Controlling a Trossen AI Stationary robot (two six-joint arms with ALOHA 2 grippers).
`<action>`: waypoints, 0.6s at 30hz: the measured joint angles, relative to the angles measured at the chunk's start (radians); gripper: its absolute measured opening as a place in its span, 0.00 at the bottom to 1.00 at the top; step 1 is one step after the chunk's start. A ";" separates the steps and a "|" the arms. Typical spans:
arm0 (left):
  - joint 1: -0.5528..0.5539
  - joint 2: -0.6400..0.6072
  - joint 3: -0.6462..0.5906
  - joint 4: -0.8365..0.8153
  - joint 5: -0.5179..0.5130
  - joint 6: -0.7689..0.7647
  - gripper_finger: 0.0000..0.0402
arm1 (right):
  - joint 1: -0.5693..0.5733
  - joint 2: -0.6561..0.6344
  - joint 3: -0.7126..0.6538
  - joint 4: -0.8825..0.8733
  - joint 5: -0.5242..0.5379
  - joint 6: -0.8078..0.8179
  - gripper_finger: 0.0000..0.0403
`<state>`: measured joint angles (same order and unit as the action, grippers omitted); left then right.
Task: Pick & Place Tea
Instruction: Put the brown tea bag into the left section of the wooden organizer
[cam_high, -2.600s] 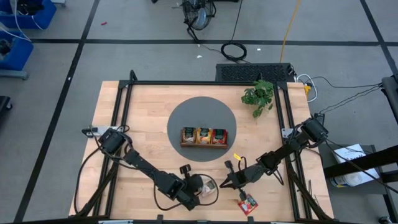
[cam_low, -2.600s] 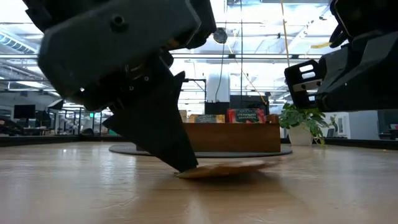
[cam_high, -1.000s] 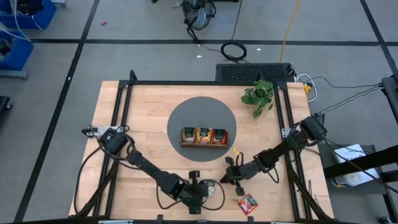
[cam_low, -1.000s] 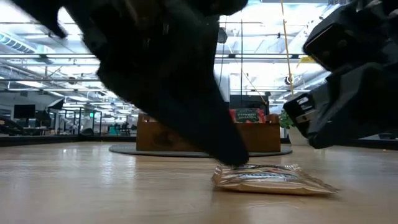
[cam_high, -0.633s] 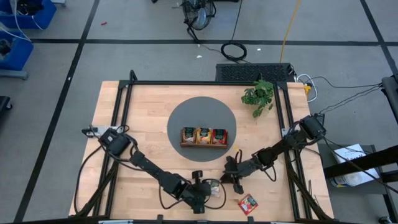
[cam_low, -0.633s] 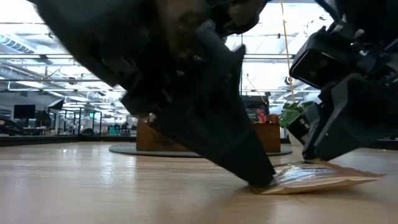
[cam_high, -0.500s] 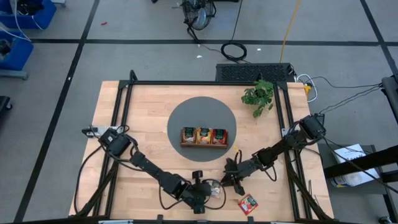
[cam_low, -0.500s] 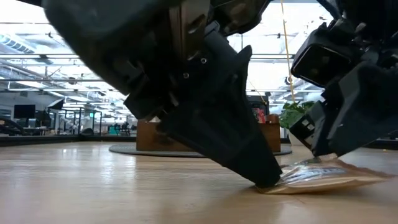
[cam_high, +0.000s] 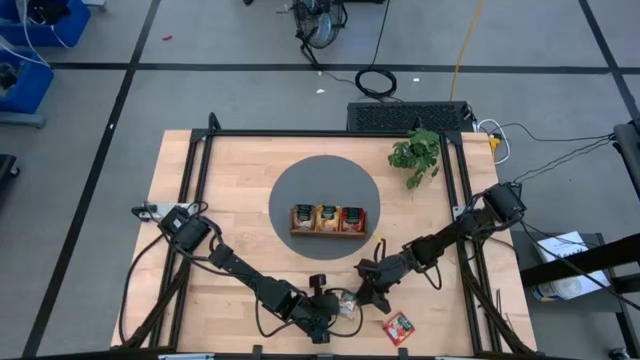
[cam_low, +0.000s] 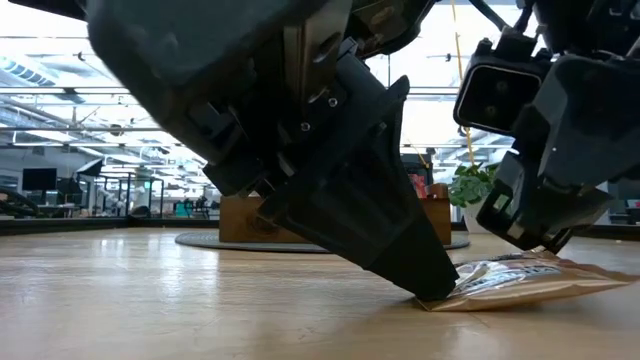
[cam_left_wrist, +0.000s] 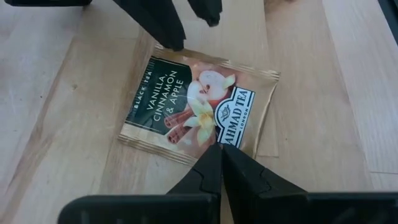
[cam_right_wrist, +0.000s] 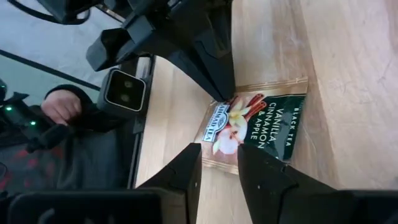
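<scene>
Your left tool (cam_left_wrist: 219, 148) is closed, its tips pinning one edge of the flat square tea packet with the dark green label reading vanilla, cinnamon and apple (cam_left_wrist: 198, 111) against the pale wooden bench (cam_high: 240, 190); in the low view that pinned edge is down while the far edge lifts slightly. Your right tool (cam_right_wrist: 219, 155) hovers just over the opposite side with its fingers parted a little and nothing between them. To do this step well, keep the left tips pressed so the packet cannot slide, bring one right finger under the raised edge and the other over it, and close only when the foil sits squarely between them; I judge a shallow bite on the thin rim would likely slip. Lift the left tool away only after the right has a firm hold. The destination, a brown wooden three-compartment tray (cam_high: 328, 232), stands well apart on a round grey mat (cam_high: 290, 180) and already holds packets, and a red packet (cam_high: 399, 327) lies near the bench's front edge. A green leafy plant (cam_high: 415, 152) sits at the far right corner. Beyond the bench, a person's hand (cam_right_wrist: 61, 106) shows in the right wrist view.
</scene>
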<state>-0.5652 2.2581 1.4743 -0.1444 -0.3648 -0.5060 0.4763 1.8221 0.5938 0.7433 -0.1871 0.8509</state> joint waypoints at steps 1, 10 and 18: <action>0.000 0.000 0.000 0.000 0.000 0.000 0.06 | 0.000 0.000 0.000 -0.017 0.000 0.003 0.23; 0.000 0.001 0.000 0.001 -0.001 0.004 0.06 | -0.039 -0.065 -0.008 -0.094 0.035 -0.121 0.23; 0.011 0.041 0.002 0.065 0.003 0.029 0.06 | -0.049 -0.183 -0.006 -0.374 0.134 -0.037 0.23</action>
<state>-0.5541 2.2993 1.4761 -0.0792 -0.3622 -0.4767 0.4268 1.6389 0.5878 0.3696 -0.0528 0.8134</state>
